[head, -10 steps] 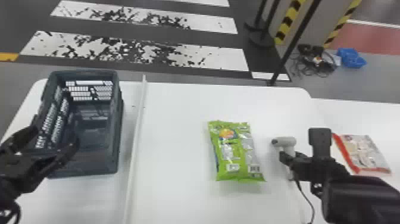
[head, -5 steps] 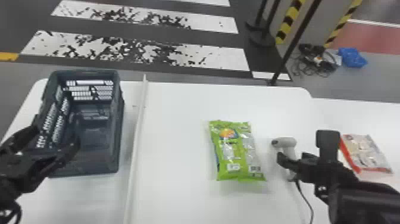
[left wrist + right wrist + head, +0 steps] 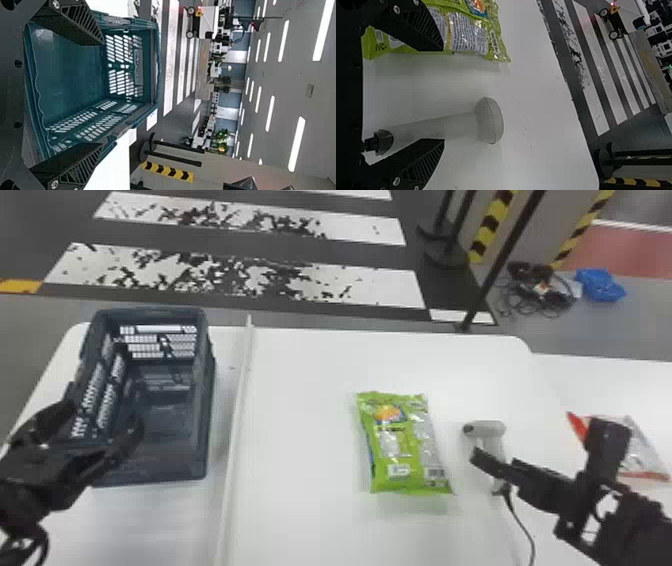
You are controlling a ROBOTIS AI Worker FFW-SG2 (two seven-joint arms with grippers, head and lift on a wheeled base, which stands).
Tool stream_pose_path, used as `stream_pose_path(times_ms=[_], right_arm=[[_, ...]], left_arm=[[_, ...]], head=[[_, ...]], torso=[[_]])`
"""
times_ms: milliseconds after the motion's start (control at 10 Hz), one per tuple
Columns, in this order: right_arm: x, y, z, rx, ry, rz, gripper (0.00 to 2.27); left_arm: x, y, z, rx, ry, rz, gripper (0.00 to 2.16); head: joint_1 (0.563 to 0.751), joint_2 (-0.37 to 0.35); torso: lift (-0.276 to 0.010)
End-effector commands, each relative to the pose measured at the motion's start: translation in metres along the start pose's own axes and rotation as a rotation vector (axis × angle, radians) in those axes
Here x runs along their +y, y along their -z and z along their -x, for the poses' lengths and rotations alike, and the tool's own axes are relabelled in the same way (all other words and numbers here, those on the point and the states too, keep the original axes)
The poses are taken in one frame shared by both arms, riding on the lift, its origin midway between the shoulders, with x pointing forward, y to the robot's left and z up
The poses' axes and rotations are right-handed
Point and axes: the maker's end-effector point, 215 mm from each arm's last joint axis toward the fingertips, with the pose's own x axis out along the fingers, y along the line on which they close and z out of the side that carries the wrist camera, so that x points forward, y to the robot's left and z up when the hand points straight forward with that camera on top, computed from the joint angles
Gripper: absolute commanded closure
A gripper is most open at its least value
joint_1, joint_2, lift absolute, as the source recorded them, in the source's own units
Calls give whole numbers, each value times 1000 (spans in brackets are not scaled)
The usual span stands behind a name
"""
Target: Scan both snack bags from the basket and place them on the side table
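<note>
My left gripper [image 3: 107,415] is over the near left part of the basket [image 3: 200,400], its fingers apart with nothing between them. In the left wrist view the gripper [image 3: 99,95] faces the bare inside of the basket [image 3: 71,71]. A green snack bag [image 3: 400,445] lies flat on the middle of the table. Right of it, the grey scanner [image 3: 485,430] lies under my open right gripper [image 3: 540,440]. In the right wrist view the scanner [image 3: 488,120] is ahead of the right gripper [image 3: 443,95]. A red-and-clear snack bag [image 3: 642,447] rests on the side table, partly behind the right gripper.
A white raised strip [image 3: 235,440] runs front to back between the basket and the green bag. The scanner's cable [image 3: 525,530] trails to the near edge. Past the main table [image 3: 310,365], the side table [image 3: 600,385] adjoins on the right.
The right gripper first shifts a little right, then tilts, and its far finger now overlaps the bag on the side table. The left arm, the basket and the green bag have stayed put.
</note>
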Motion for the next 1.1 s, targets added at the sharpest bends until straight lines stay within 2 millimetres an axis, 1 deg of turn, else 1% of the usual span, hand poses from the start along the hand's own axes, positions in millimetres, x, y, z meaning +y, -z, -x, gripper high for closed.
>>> stream_pose_path(times_ms=[0, 300, 500, 700, 800, 900, 1000], right_arm=[[9, 5, 0, 17, -34, -28, 124], [46, 13, -11, 41, -167, -36, 124], [69, 24, -25, 88, -257, -38, 124], [74, 43, -35, 155, -281, -26, 124], [71, 56, -39, 199, -268, 0, 124], [70, 60, -43, 221, -248, 39, 113], [71, 66, -46, 242, -254, 59, 198]], left_arm=[[0, 1, 0, 2, 1, -1, 87], [1, 3, 0, 6, 2, 0, 87], [1, 3, 0, 6, 0, 0, 87], [2, 4, 0, 9, 0, -2, 87], [2, 6, 0, 11, 0, 1, 87], [2, 6, 0, 11, 0, 3, 87], [2, 6, -1, 10, 1, 3, 87]], head=[[695, -114], [695, -65], [695, -29], [695, 6], [695, 14], [695, 17], [695, 19]], torso=[[-74], [-74], [-74], [-74], [-74], [-74], [-74]])
